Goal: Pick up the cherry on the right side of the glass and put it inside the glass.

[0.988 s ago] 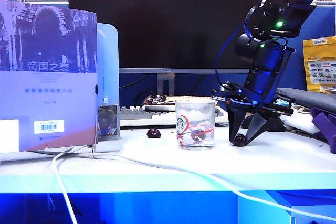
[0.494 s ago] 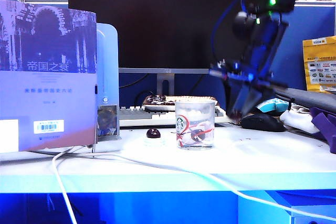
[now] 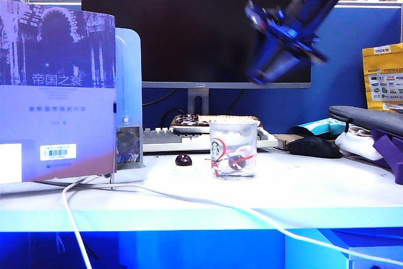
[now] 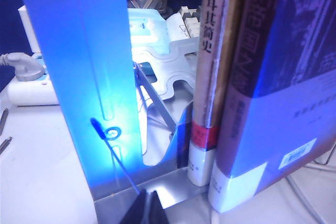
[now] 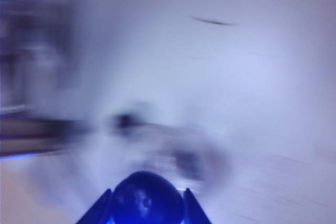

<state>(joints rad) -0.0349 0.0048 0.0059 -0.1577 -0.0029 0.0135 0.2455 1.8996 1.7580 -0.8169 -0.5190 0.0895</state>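
Dark cherry (image 5: 147, 199) sits clamped between the right gripper (image 5: 147, 205) fingers (image 5: 100, 211), above the glass (image 3: 233, 149); left gripper (image 4: 144, 211) fingers together

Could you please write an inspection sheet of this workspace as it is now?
Surface: white table, cluttered at right.
Job's things: dark round cherry held in right gripper; clear printed glass tumbler upright at centre.
Clutter: second dark cherry left of the tumbler; purple books in a blue bookend.
Grippers: right gripper raised above and right of the tumbler, blurred; left gripper low beside the bookend, looks shut.
Cables: white cable across the table front.
Surroundings: dark monitor, keyboard, black mouse.
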